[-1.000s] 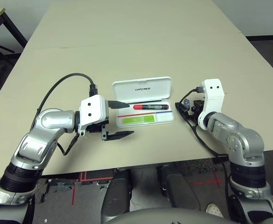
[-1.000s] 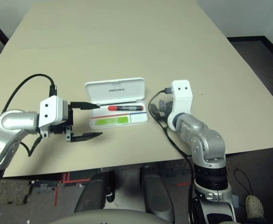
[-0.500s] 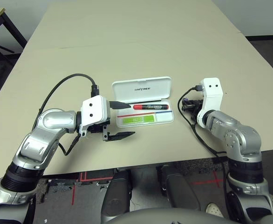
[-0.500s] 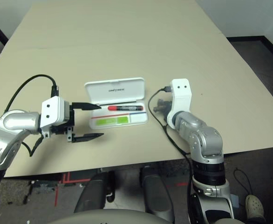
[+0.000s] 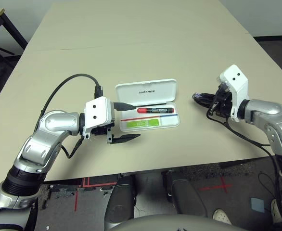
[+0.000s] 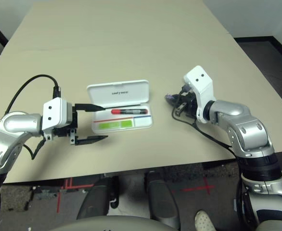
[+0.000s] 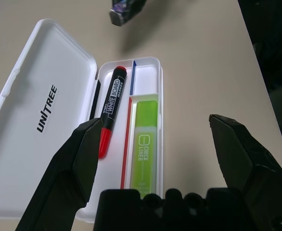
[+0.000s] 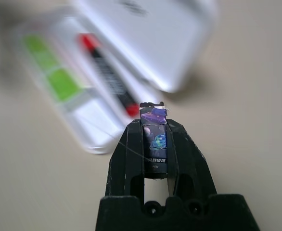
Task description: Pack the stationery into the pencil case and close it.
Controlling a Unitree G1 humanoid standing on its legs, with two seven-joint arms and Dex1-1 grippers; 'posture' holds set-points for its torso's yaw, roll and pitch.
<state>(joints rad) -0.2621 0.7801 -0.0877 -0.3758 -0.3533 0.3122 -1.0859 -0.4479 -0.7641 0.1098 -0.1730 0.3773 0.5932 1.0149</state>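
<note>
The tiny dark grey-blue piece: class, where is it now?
The tiny dark grey-blue piece sits clamped in the right gripper, above the table to the right of the open white plastic pencil case.

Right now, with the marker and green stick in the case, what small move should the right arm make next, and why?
Probably carry the small dark piece, pinched in the right gripper, leftward over the pencil case. The red marker and green stick already lie inside, the compartment beside the stick looks free, and the lid is up.
</note>
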